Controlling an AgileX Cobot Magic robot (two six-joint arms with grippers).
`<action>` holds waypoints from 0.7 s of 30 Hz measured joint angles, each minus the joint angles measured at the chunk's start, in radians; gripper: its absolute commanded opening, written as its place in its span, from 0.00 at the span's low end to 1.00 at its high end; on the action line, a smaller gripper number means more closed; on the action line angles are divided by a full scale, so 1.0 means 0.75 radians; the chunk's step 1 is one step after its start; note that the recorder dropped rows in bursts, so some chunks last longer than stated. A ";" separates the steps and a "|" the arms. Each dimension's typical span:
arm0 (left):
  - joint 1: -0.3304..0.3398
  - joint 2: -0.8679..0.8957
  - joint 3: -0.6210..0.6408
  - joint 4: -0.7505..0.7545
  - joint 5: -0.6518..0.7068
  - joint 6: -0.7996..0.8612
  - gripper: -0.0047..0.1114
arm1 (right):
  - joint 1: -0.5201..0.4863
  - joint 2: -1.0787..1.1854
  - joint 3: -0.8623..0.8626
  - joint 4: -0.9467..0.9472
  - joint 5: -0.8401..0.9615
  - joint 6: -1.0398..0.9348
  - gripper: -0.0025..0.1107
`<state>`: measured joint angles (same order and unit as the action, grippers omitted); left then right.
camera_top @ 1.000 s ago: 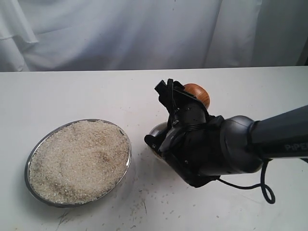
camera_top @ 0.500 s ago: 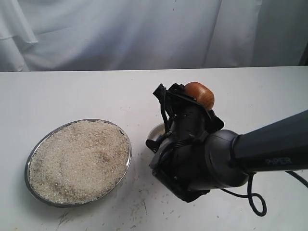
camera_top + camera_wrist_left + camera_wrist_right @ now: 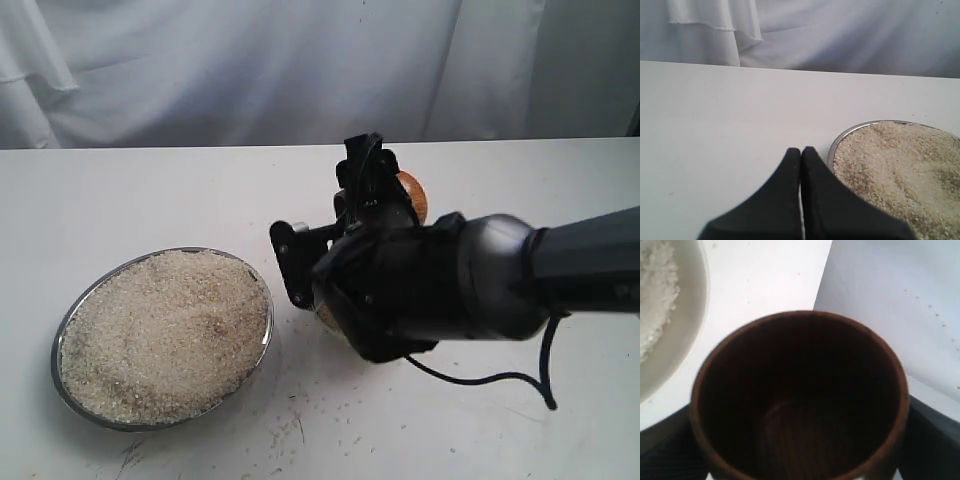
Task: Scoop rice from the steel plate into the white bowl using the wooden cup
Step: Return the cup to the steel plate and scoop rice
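The steel plate (image 3: 258, 352) lies at the left of the white table, heaped with rice (image 3: 160, 330). In the left wrist view its rim (image 3: 832, 148) and rice (image 3: 900, 160) sit just beside my left gripper (image 3: 801, 153), which is shut and empty. My right gripper (image 3: 800, 440) is shut on the wooden cup (image 3: 800, 400), whose dark inside shows no grains. Beside the cup, the white bowl (image 3: 687, 335) holds some rice (image 3: 655, 290). In the exterior view the cup (image 3: 414, 198) peeks out behind the right wrist, and the bowl is almost wholly hidden by the arm.
Loose grains (image 3: 300, 430) are scattered on the table in front of the arm. A black cable (image 3: 500, 378) loops under the right arm. A white cloth backdrop (image 3: 300, 70) hangs behind the table's far edge.
The right wrist has rolled over, swinging its camera mount towards the plate. The cup stays in the grip above the bowl and is now more hidden by the wrist.
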<state>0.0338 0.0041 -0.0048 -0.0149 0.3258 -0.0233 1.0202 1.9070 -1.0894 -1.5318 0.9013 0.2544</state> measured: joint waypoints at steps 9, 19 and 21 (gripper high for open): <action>0.000 0.000 0.000 0.000 0.000 0.000 0.04 | -0.032 0.026 -0.238 0.138 -0.377 -0.301 0.02; 0.000 0.000 0.000 0.000 0.000 0.000 0.04 | -0.032 0.299 -0.635 0.251 -0.499 -0.581 0.02; 0.000 0.000 0.000 0.000 0.000 0.000 0.04 | -0.030 0.353 -0.677 0.259 -0.514 -0.662 0.02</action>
<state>0.0338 0.0041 -0.0048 -0.0149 0.3258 -0.0233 0.9980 2.1717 -1.5969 -1.3376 0.5160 -0.2422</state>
